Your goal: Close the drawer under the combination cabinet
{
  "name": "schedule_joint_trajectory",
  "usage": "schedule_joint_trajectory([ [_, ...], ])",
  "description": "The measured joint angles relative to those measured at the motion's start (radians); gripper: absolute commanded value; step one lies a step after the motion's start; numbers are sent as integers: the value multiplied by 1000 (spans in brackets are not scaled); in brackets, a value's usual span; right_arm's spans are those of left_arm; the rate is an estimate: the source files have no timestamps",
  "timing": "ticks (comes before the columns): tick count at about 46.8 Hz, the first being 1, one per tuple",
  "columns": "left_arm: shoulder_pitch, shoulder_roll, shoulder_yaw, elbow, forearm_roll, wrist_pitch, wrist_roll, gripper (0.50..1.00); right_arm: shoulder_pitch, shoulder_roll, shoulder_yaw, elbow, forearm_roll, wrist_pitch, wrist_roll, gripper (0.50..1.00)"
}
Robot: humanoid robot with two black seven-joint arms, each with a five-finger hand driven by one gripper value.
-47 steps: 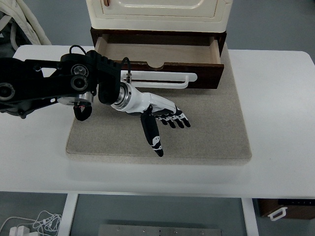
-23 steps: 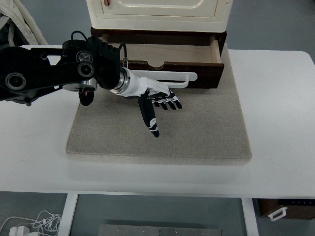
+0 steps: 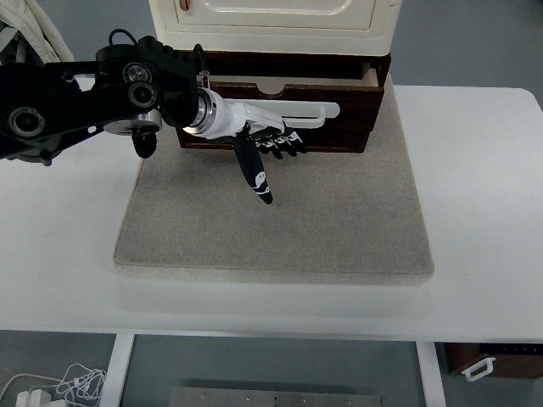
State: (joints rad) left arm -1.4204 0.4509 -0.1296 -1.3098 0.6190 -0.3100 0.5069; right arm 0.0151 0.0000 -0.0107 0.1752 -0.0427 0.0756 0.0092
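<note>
A dark brown drawer with a white bar handle sticks out a little from under the cream cabinet. My left hand lies flat against the drawer's front, fingers stretched out toward the right and thumb pointing down at the mat. It holds nothing. The black left arm reaches in from the left edge. Only a thin strip of the drawer's inside shows. The right arm is out of sight.
A beige mat under the cabinet covers the middle of the white table. Pale hoses hang at the top left. Cables lie on the floor below the table's near edge.
My left hand moved away from me, from the mat up to the drawer front. The drawer slid back into the cabinet, going from about half open to nearly shut.
</note>
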Motion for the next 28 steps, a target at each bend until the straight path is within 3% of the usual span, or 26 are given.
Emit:
schedule_joint_trajectory([
  [28, -1, 3, -11, 102, 1, -1, -24, 1000, 0, 0, 0, 0, 0, 0, 0, 952],
])
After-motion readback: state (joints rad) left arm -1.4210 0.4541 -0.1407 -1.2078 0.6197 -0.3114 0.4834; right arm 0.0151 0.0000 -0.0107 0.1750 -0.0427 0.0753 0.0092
